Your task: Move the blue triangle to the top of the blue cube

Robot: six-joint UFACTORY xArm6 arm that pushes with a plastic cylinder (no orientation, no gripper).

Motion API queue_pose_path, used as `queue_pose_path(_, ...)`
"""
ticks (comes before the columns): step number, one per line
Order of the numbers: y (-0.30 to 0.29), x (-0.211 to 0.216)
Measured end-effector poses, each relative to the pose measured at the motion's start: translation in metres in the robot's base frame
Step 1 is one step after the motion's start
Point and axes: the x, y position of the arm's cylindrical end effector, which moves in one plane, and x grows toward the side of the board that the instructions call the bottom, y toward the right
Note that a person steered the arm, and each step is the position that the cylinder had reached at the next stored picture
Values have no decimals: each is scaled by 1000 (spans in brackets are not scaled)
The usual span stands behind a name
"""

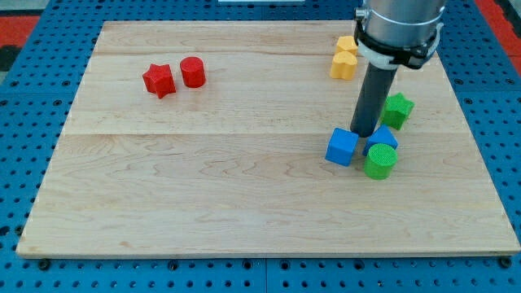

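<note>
Pale wood-grain tabletop point(203, 179) on a blue pegboard point(32, 98). Red star point(159, 80) and red cylinder point(192, 72); two yellow blocks point(344, 58); green star point(397, 110), green cylinder point(380, 161); blue cube point(342, 147), blue triangle point(383, 138); dark rod.

Sitting on the surface point(203, 203) are eight blocks: two red point(159, 80), two yellow point(344, 57), two green point(380, 161), two blue point(342, 147).

no readable text, no labels, no brands, no numbers, no signs anywhere
</note>
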Motion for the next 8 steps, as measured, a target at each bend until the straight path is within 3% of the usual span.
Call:
queue_pose_path(2, 81, 9)
queue_pose_path(3, 82, 63)
queue_pose_path(4, -1, 56)
queue_pose_path(5, -78, 12)
queue_pose_path(8, 88, 28)
